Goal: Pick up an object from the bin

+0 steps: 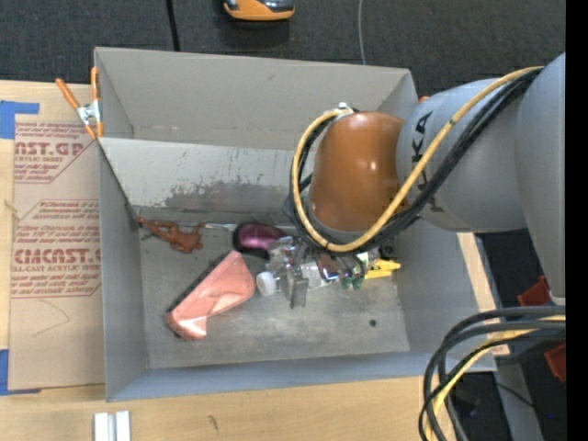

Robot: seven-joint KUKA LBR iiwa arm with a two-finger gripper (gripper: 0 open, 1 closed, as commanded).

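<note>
**Bin:** a grey metal bin [119, 338] is being viewed from above, with a few small loose things being carried on its floor.

**Arm:** it is being reached in from the right, and its orange cover [358, 177] is being held over the middle of the bin.

**Gripper** [299, 288]: it is being held low at the centre of the bin floor. Whether it is apart, together or clamped on anything cannot be told.

**Nearest thing:** a small white cylinder [266, 284] is being seen just left of the gripper. Whether the two are touching cannot be told.

**Pink thing:** a soft pink wedge [216, 299] is being seen lying aslant from the front left towards the centre, with its upper end just beside the white cylinder.

**Purple thing:** a rounded purple thing [257, 237] is being seen behind the gripper, near the foot of the back wall.

**Brown thing:** a thin reddish-brown thing [175, 235] is being seen at the foot of the back wall, well to the left.

**Small pieces:** a yellow piece [386, 266] and a green piece [354, 281] are being seen just right of the gripper, under the arm. Whether they are lying loose cannot be told.
</note>
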